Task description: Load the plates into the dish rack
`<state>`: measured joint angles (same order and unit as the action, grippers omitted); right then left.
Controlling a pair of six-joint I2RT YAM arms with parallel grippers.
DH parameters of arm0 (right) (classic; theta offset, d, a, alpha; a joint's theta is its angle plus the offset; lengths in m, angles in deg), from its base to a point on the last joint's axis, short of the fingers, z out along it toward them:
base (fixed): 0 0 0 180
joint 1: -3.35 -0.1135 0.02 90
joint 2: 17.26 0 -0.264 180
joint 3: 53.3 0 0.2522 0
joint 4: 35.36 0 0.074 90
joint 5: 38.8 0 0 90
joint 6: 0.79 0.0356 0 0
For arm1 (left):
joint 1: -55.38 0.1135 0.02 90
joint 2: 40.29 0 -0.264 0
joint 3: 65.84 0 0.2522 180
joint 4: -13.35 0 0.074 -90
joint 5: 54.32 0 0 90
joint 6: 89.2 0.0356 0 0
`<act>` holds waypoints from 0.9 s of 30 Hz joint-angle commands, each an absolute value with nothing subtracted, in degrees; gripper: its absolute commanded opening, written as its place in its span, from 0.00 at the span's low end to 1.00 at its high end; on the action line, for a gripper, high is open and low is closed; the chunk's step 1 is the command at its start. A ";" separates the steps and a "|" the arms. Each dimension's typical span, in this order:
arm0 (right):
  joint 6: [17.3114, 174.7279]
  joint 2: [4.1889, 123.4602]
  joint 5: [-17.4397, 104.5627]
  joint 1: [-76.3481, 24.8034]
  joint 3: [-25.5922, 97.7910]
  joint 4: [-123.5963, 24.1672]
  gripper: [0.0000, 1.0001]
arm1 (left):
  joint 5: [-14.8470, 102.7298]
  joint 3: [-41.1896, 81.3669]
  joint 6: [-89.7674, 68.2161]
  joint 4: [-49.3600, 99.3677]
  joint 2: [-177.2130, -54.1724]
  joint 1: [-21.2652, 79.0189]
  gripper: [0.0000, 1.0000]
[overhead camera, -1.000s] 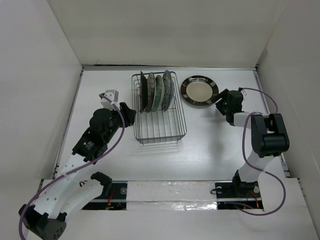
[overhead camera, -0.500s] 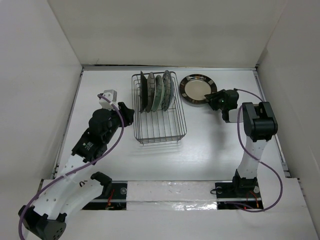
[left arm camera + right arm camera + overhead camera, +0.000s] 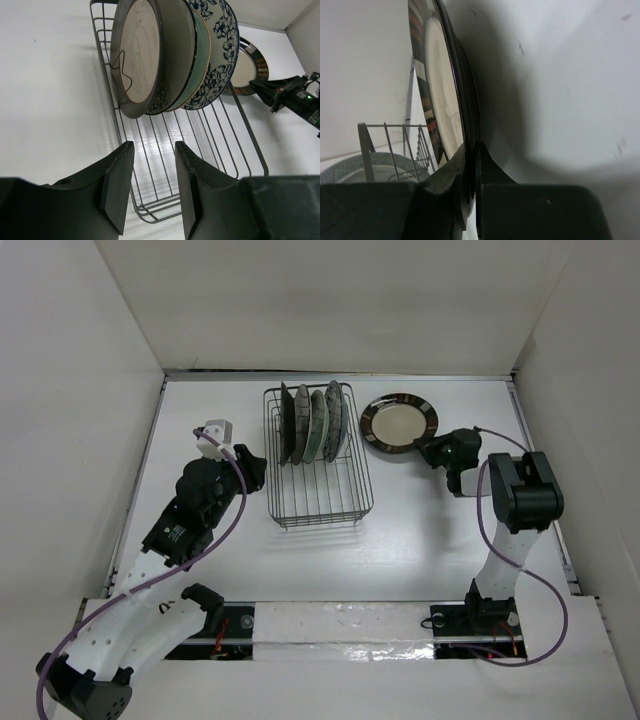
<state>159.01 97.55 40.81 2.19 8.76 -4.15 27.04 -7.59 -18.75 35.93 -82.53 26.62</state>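
Note:
The dish rack [image 3: 320,510] is a black wire basket at the back centre. Several plates [image 3: 312,425] stand upright in its far half. In the left wrist view I see the cream-centred plate [image 3: 140,55], the teal one [image 3: 200,55] and the blue floral one [image 3: 220,35]. The dark-rimmed silvery plate [image 3: 398,424] lies on the table right of the rack. My right gripper [image 3: 430,450] is shut on its near right rim, with one finger above and one below [image 3: 471,147]. My left gripper [image 3: 152,150] stands open and empty at the rack's left side [image 3: 262,468].
White walls close in the table at the back and on both sides. The near half of the dish rack [image 3: 243,135] holds only bare tines. The right arm's cable loops above the table at the far right [image 3: 545,440].
My right gripper slid onto the silvery plate's rim and shut on it; the plate shifted slightly nearer. The left arm has hardly moved.

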 commanded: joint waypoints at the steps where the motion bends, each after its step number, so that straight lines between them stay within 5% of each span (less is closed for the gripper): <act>1: 153.56 87.71 46.62 1.95 7.31 -0.40 0.00 | 26.71 -7.96 -18.01 33.26 -81.94 26.81 0.35; 13: 123.50 64.14 69.29 -6.74 21.27 -27.64 0.00 | 28.56 -7.87 -18.09 33.08 -83.09 26.81 0.34; 27: 109.51 68.96 78.27 -19.93 47.12 -50.16 0.00 | 30.67 -7.87 -18.09 33.08 -82.39 26.81 0.34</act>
